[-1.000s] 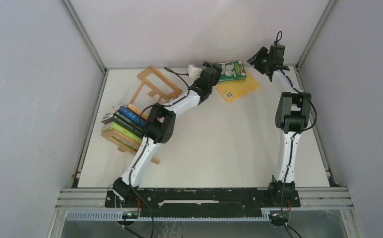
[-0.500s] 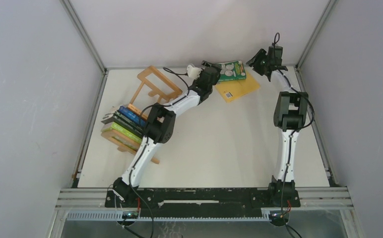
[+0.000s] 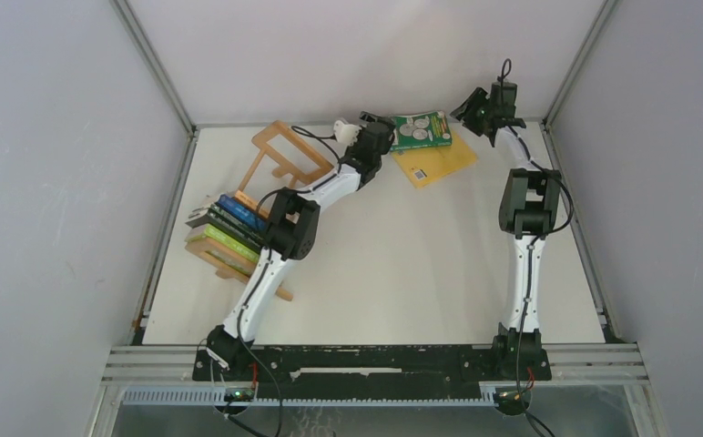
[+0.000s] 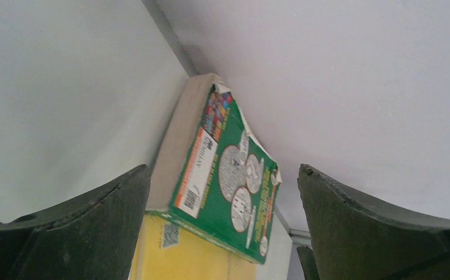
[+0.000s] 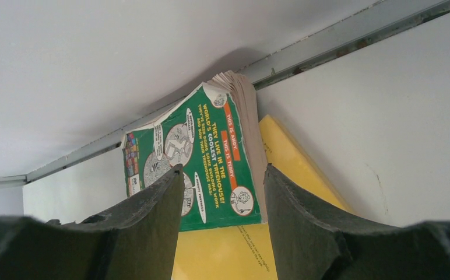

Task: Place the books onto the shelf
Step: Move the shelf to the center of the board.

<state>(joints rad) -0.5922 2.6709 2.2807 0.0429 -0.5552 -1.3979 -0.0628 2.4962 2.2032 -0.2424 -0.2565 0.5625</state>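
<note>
Left pincer [image 4: 222, 169] wide apart, right pincer [image 5: 222, 169] partly apart, both empty. Straddle green white-circled paperback [image 3: 421, 130] only, not yellow-orange paperback [image 3: 441, 162] beneath.

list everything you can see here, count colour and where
green paperback: one, green with white circles, far edge, lying on the yellow book
yellow book: one, yellow-orange, flat under it
shelved books: several, blue, lime-green and dark, near end of the shelf
shelf: one, light wood, left side
table: one, white
left tool: one, black, open, empty, facing the green paperback
right tool: one, black, open, empty, facing it from the other side
</note>
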